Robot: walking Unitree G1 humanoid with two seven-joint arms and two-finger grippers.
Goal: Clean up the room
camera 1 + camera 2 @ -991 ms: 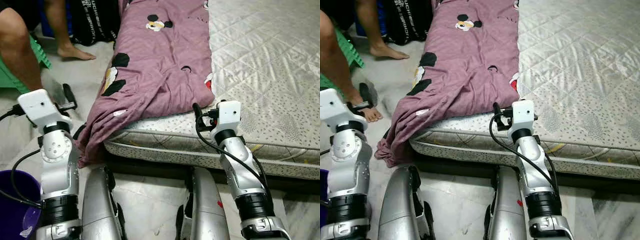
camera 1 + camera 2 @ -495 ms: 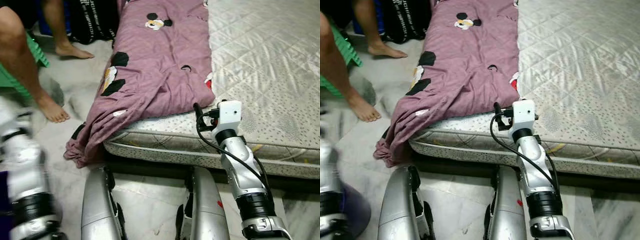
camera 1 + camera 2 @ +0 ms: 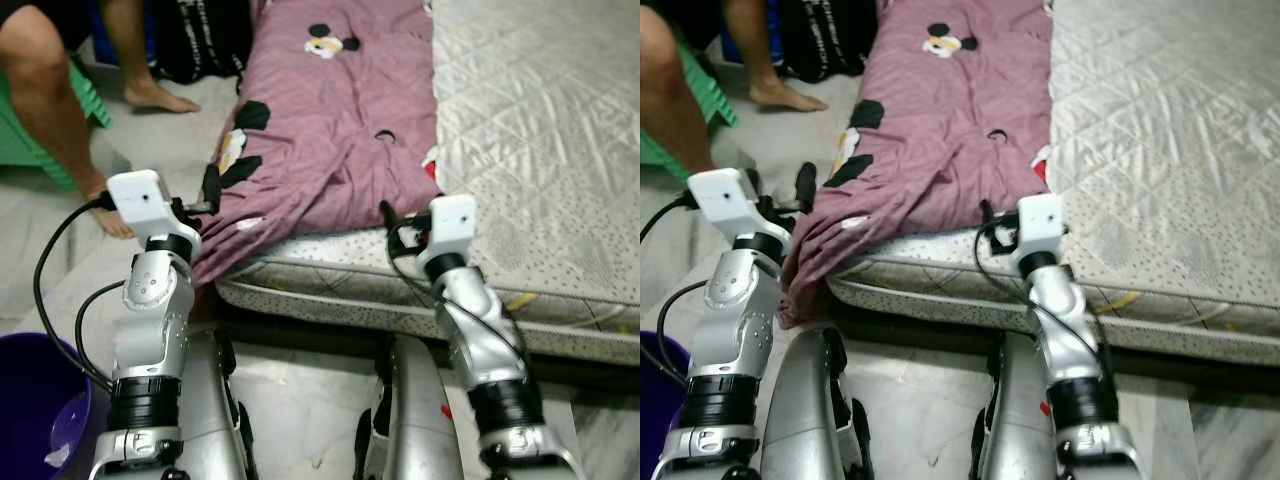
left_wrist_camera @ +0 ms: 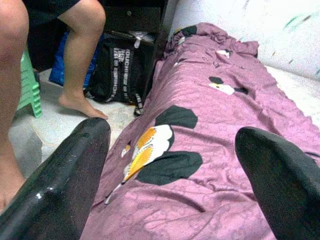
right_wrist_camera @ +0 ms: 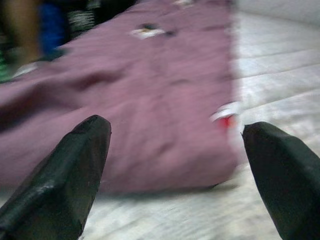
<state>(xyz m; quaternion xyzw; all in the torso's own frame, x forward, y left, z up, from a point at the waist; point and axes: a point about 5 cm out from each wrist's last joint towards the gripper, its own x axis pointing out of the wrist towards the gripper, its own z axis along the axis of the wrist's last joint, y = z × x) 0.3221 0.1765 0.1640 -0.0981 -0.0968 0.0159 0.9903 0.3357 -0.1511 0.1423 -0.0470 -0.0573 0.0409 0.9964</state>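
A purple blanket (image 3: 330,120) with cartoon mouse prints lies along the left side of the quilted mattress (image 3: 540,120). Its near corner droops over the mattress edge toward the floor. My left gripper (image 3: 205,195) is raised just left of that drooping edge. It is open, and in the left wrist view its fingers (image 4: 65,185) stand wide apart with the blanket (image 4: 210,150) ahead between them. My right gripper (image 3: 395,225) hovers at the mattress's near edge, pointing at the blanket's near hem. It is open too, with the blanket (image 5: 150,100) between its fingers and nothing held.
A person's bare legs (image 3: 50,100) and a green stool (image 3: 30,140) are at the far left, with a black bag (image 3: 200,40) behind. A purple bucket (image 3: 35,410) stands on the marble floor beside my left leg.
My left arm swung left and blurred at the left edge, then swung back right and now sits closer to the blanket's hanging edge. The right arm has hardly moved. The camera shifted slightly.
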